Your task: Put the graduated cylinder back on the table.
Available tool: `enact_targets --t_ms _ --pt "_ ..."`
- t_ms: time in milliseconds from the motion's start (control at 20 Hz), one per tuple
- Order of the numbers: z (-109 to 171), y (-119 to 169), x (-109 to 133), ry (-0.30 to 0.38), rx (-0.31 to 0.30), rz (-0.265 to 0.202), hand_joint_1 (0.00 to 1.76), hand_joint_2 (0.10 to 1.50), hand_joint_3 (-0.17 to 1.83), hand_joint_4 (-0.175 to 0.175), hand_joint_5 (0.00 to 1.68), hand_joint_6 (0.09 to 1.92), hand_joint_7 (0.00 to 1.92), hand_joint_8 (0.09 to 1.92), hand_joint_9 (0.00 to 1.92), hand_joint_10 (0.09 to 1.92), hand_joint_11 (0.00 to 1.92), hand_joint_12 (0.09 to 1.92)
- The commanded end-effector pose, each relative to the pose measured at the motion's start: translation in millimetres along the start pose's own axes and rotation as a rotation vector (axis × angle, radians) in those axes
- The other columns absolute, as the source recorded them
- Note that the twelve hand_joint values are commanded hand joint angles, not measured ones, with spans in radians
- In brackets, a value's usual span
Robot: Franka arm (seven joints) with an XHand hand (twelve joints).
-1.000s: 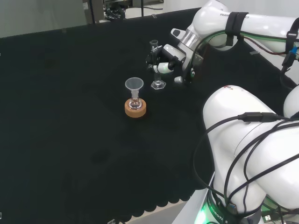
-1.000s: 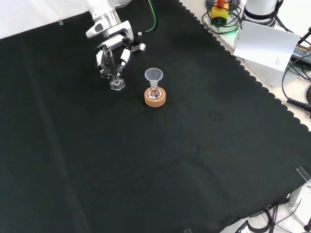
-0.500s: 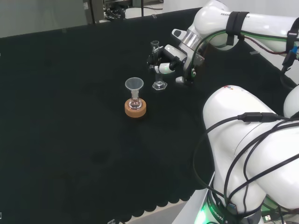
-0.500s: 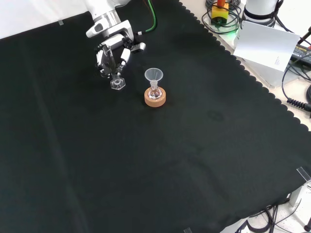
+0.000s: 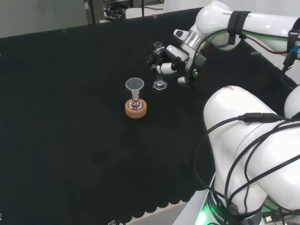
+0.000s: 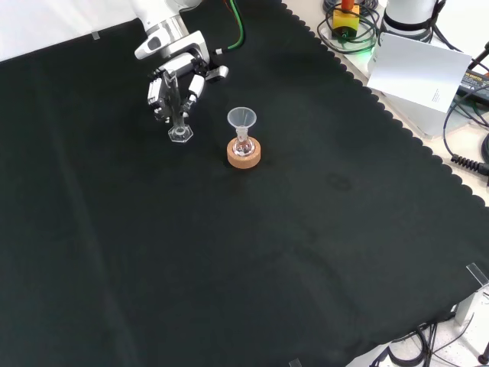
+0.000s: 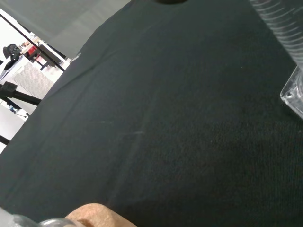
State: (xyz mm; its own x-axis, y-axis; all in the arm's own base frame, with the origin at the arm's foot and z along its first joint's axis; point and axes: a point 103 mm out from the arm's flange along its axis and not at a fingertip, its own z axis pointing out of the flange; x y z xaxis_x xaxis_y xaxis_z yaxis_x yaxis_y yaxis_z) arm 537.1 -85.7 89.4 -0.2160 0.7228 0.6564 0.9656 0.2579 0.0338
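Head view: I see the hand [image 5: 174,58] beside the graduated cylinder [image 5: 159,65], with its fingers curled around the upper part of the clear tube. The cylinder's hexagonal foot is down at the black cloth [image 5: 70,117], and I cannot tell if it touches the cloth or hangs just above it. To the left and a little nearer to me stands a small flask with a funnel [image 5: 134,86] in its neck, on a cork ring [image 5: 136,108]; it is near the cylinder but apart from it. The large white arm links [image 5: 253,140] are at the right. Front view: the hand [image 6: 174,82] comes in from the top and grips the cylinder [image 6: 179,122], which stands about upright with its foot low on the cloth [image 6: 306,252]. The funnel [image 6: 241,119] and cork ring [image 6: 244,153] are to the right of it, not touching. Wrist view: I see the ribbed tube and clear foot of the cylinder [image 7: 289,52] close by, and part of the cork ring [image 7: 94,215] on the cloth [image 7: 165,118].
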Motion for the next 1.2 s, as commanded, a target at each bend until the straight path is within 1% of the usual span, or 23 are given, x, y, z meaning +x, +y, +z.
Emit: enact_targets --t_ms 50,200,400,450,550,700,850,1000,1100,1200 --pt "-3.6 -1.8 0.7 0.0 -0.005 0.007 1.03 1.05 -0.17 -0.063 0.72 0.65 0.7 0.61 1.13 0.09 0.72 1.17" --pt "-7.0 -2.1 0.1 0.01 -0.007 0.006 0.98 1.02 -0.17 -0.063 0.62 0.64 0.64 0.62 1.08 0.09 0.64 1.22" --pt "-13.4 -2.1 0.7 0.003 -0.016 0.008 0.92 0.99 -0.17 -0.07 0.48 0.59 0.56 0.64 1.01 0.09 0.56 1.25" --pt "-15.8 -2.3 0.7 0.004 -0.015 0.01 0.91 0.99 -0.17 -0.071 0.44 0.57 0.53 0.65 0.99 0.09 0.53 1.27" --pt "-21.1 -2.6 1.0 0.012 0.01 0.015 0.89 0.97 -0.17 -0.074 0.4 0.52 0.45 0.67 0.94 0.09 0.47 1.3" --pt "-30.1 -5.2 8.3 -0.001 0.027 0.035 0.85 0.95 -0.17 -0.078 0.33 0.38 0.3 0.68 0.81 0.09 0.33 1.35" --pt "-49.4 -12.5 8.2 -0.014 0.035 0.052 0.82 0.94 -0.17 -0.078 0.3 0.23 0.19 0.69 0.71 0.09 0.23 1.39" --pt "-68.8 -20.7 12.5 -0.047 0.032 0.07 0.8 0.94 -0.17 -0.074 0.27 0.12 0.09 0.68 0.61 0.09 0.1 1.42" --pt "-81.8 -26.8 20.2 -0.074 0.017 0.076 0.79 0.93 -0.17 -0.071 0.25 0.09 0.04 0.67 0.55 0.09 0.03 1.43" --pt "-96.1 -33.8 30.3 -0.105 -0.005 0.081 0.79 0.93 -0.17 -0.069 0.24 0.09 0.02 0.67 0.52 0.09 0.01 1.42"
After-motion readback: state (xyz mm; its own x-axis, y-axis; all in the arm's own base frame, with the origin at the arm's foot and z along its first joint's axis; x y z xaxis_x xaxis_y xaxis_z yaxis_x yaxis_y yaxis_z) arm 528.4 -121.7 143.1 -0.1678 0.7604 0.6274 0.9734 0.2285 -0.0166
